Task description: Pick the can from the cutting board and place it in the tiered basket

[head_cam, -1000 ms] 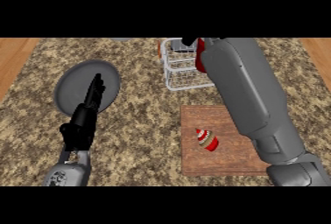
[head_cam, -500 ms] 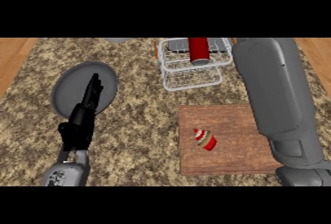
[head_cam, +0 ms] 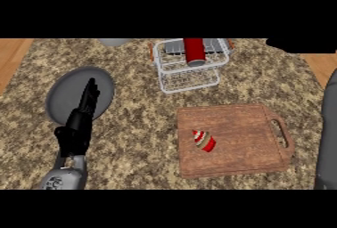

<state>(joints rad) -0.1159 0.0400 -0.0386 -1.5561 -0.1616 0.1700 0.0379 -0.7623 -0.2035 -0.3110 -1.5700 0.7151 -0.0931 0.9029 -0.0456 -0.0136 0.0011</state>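
Observation:
The red can [head_cam: 194,51] lies in the upper tier of the white wire tiered basket [head_cam: 189,79] at the back of the counter, with no hand on it. The wooden cutting board [head_cam: 247,133] sits in front of the basket and carries only a small red striped object [head_cam: 204,140]. My right hand [head_cam: 299,46] shows as a dark shape at the top right edge, apart from the basket; its grey forearm [head_cam: 327,133] runs along the right edge. My left hand [head_cam: 82,113] rests open at the left, fingers straight over a grey plate [head_cam: 66,91].
The counter has a speckled stone top with wooden strips at both sides. A grey rounded object [head_cam: 115,42] peeks in at the back, left of the basket.
My right arm has pulled back from the basket towards the right edge, uncovering the cutting board. The can has been set down in the basket's upper tier. The left hand has not moved.

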